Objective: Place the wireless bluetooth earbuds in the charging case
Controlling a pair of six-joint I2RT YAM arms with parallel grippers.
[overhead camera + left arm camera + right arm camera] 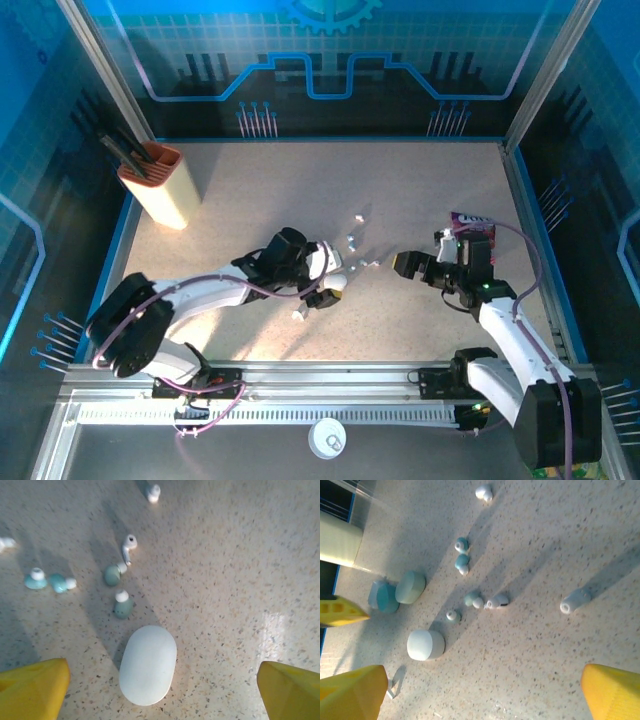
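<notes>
A closed white pebble-shaped case [148, 664] lies on the speckled table just ahead of my left gripper [160, 692], between its wide-apart yellow fingertips [32, 687] without touching them. Beyond it lie several earbuds: a white stemmed one [129, 547], two pale green ones [122, 605] and two teal ones [36, 579]. My right gripper [482, 695] hovers open over bare table, facing the same white case [425, 645] and the scattered earbuds [497, 601]. From above, the left gripper [325, 278] and right gripper [400, 263] face each other across the earbuds [350, 240].
A green case [410, 586] and a blue case [382, 597] sit beside the left gripper's finger [340, 612]. A lone white earbud [575, 600] lies apart to the right. A cream knife block [160, 185] stands back left and a purple packet [472, 222] lies behind the right gripper.
</notes>
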